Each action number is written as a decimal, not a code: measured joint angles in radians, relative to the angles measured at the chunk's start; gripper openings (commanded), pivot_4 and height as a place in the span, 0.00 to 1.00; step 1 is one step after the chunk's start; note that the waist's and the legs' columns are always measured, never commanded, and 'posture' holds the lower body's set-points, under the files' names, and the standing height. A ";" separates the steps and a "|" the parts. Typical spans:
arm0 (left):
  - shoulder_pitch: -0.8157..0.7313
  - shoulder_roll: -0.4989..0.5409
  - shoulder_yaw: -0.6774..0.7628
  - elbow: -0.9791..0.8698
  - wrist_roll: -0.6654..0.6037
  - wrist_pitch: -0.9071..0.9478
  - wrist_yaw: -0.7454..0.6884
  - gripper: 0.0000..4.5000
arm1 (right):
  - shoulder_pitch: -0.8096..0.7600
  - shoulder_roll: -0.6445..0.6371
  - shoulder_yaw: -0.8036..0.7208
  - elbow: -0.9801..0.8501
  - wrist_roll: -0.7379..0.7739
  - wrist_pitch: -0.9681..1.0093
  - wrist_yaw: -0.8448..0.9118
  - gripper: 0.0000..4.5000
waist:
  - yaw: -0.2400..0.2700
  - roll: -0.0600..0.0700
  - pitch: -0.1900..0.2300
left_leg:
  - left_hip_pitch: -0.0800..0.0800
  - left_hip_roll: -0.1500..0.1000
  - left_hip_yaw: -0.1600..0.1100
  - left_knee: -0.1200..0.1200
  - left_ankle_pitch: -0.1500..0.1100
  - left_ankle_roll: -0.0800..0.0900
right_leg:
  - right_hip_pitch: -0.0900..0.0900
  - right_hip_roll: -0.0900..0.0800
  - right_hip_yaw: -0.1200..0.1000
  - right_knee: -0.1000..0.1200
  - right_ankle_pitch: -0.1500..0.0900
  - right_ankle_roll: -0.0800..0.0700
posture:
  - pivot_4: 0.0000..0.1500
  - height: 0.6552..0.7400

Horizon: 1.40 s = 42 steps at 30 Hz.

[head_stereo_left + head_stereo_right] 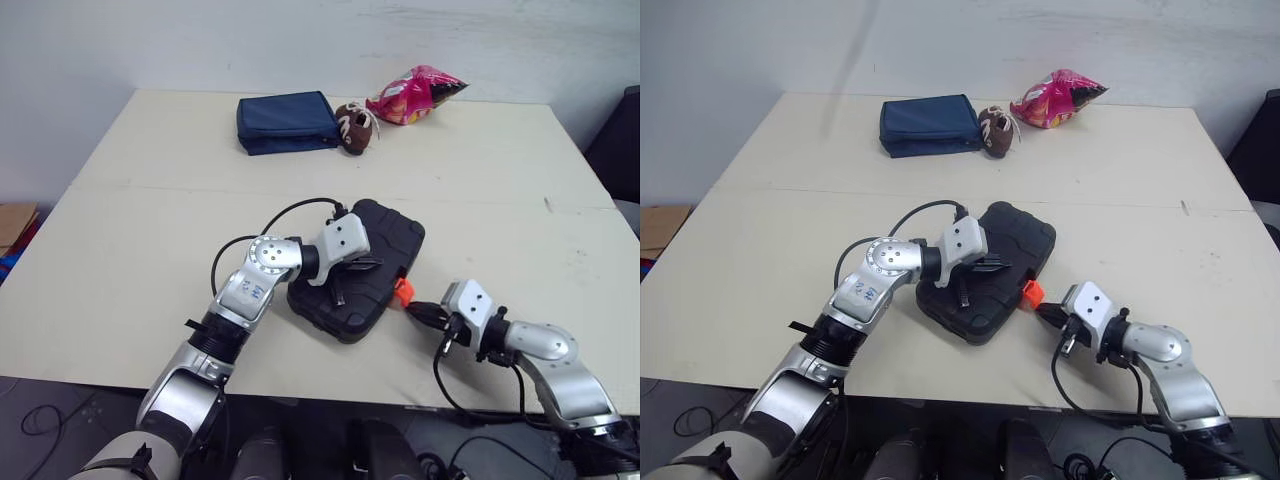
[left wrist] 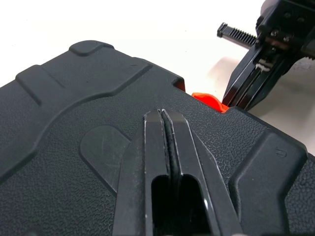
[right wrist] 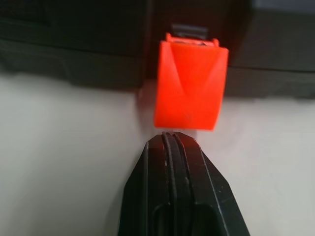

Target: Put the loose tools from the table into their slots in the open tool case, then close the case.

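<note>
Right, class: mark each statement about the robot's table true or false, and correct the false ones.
1. The black plastic tool case is closed. True.
2. The left gripper holds a tool. False: it is shut and empty, over the case lid.
3. The right gripper, shut, points at the orange plastic latch. True.
4. The pink crinkled snack bag lies on the case. False: it lies at the far side of the beige table, near the folded navy fabric pouch.

Both the left arm (image 1: 245,290) and right arm (image 1: 548,345) were rounded silver-grey metal, the left with a screw-ringed round cap (image 1: 268,252). Behind the black left tool (image 2: 165,118) and right tool (image 3: 170,137) sat white blocky housings (image 1: 345,238), trailing looped black cables (image 1: 290,207).
</note>
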 measured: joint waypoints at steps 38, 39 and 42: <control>0.007 0.005 -0.003 0.024 0.004 0.005 -0.015 0.00 | -0.098 -0.114 0.047 -0.124 0.008 0.258 0.081 0.01 | -0.019 -0.001 -0.006 | 0.013 0.004 0.000 -0.005 -0.008 0.001 | 0.012 0.002 0.001 -0.005 -0.002 -0.004 | 1.00 1.00; 0.007 0.006 -0.003 0.024 0.004 0.005 -0.015 0.00 | -0.098 -0.123 0.040 -0.124 0.012 0.269 0.081 0.01 | -0.020 -0.001 -0.006 | 0.013 0.004 0.000 -0.005 -0.008 0.001 | 0.012 0.002 0.001 -0.005 -0.002 -0.004 | 1.00 1.00; 0.007 0.006 -0.003 0.024 0.004 0.005 -0.016 0.00 | -0.100 -0.134 0.038 -0.125 0.014 0.292 0.081 0.01 | -0.020 -0.001 -0.006 | 0.013 0.004 0.000 -0.005 -0.009 0.001 | 0.013 0.002 0.001 -0.005 -0.002 -0.004 | 1.00 1.00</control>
